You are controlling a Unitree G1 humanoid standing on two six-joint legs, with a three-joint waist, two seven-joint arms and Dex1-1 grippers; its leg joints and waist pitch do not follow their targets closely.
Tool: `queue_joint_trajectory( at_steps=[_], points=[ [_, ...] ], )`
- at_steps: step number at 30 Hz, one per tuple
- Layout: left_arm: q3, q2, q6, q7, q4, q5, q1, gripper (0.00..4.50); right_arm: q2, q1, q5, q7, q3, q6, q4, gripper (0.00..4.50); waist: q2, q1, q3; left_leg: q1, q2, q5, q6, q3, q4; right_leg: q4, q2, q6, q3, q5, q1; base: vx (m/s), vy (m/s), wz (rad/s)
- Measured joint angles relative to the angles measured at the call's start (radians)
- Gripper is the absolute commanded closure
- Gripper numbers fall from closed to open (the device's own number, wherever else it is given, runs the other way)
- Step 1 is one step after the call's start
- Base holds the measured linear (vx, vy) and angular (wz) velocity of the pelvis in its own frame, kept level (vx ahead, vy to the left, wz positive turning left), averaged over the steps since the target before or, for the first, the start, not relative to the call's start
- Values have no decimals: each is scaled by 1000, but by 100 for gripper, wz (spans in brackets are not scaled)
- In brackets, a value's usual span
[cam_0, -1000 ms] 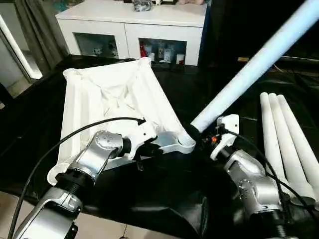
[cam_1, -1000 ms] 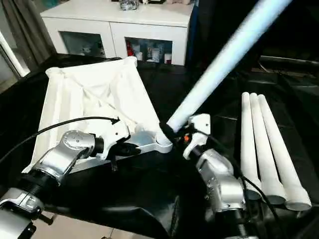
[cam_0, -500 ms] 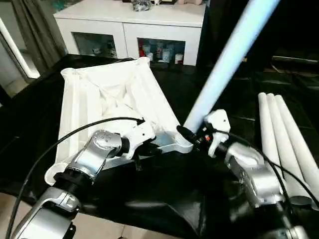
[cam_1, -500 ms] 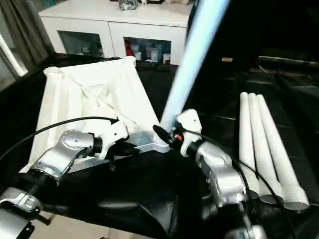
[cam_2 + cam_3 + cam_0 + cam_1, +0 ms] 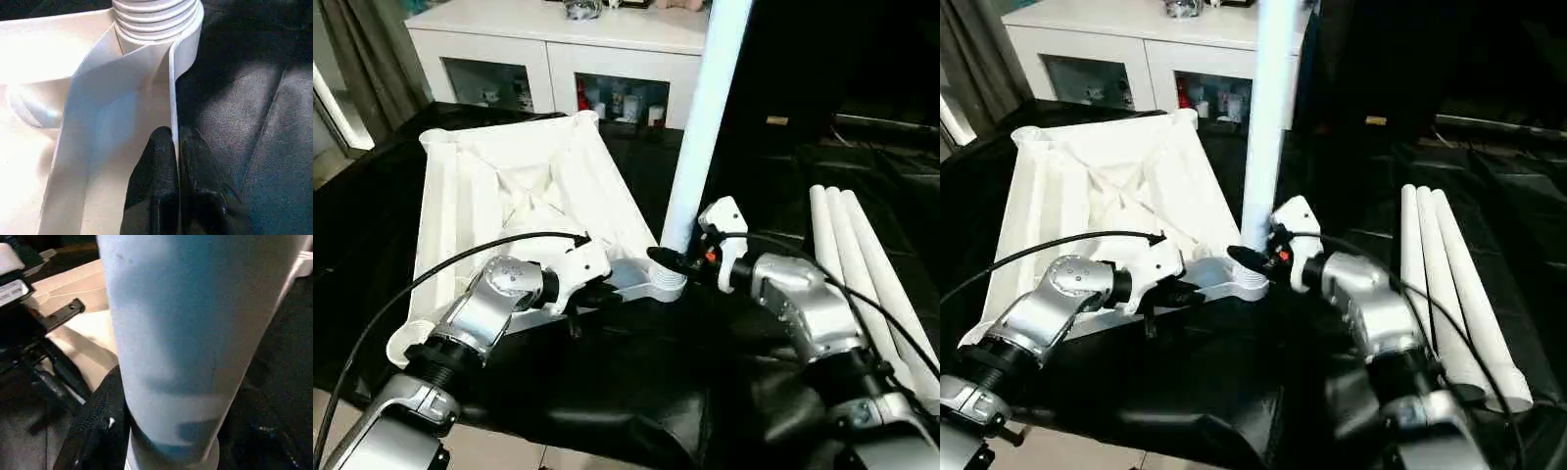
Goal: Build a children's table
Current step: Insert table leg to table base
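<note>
Head view: the white ribbed plastic table top (image 5: 524, 211) lies upside down on the black-covered bench (image 5: 636, 382), and a long white tubular leg (image 5: 703, 127) stands nearly upright in its near corner socket (image 5: 658, 284). The right gripper (image 5: 677, 260) has its jaws clamped low on that leg — light, stiff, smooth plastic, best held near the base. Three spare white legs (image 5: 862, 264) lie close together to the right; a white glass-doored cabinet (image 5: 568, 59) stands behind.

Left wrist view: the left gripper (image 5: 175, 147) pinches the top's thin rim wall, its jaws together on it.

Right wrist view: the leg sits between black jaws — it could slip.
</note>
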Motion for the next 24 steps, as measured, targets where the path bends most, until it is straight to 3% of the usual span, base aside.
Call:
queue_joint_trajectory(
  at_steps=[10,17,24],
  points=[
    [-7,33,-23,-107,1,-25,4,450,-38,-4,8,154,27,-40,19,261,0,4,0,0,0,0,0,0,-2,-5,0,-5,-1,3,2,0,0,0],
    [-42,80,-60,-261,-9,-37,4,450,-90,76,30,302,74,-73,-90,262,-6,29,-5,2,0,-1,1,0,-6,-13,0,-5,-2,3,7,0,0,0],
    [-47,83,-66,-278,3,-35,4,450,-86,99,31,298,81,-87,-98,262,-6,29,-4,17,-1,-1,1,0,-8,-16,0,2,-2,-2,21,0,0,0]
  ],
)
